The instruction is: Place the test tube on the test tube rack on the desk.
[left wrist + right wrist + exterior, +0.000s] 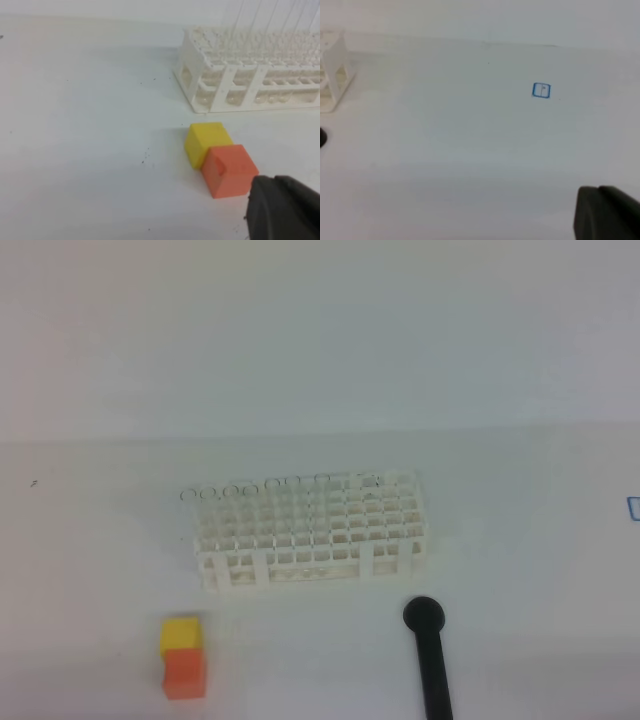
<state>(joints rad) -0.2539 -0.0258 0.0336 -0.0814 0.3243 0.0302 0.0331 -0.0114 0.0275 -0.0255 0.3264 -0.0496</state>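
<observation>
On the desk (100,540), test tube rack (312,531), clear tubes (280,484) along its back row

White test tube rack (312,532) mid-desk (100,540) — coloured blocks (183,656), black stick (430,660) nearer

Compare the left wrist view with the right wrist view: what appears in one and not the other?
Only the left wrist view shows the yellow block touching the orange block, the rack's rows of holes, and clear tubes standing in it. Only the right wrist view shows a small blue square mark on the desk. Both share the white desk, part of the test tube rack, and a dark gripper part at the lower right corner.
</observation>
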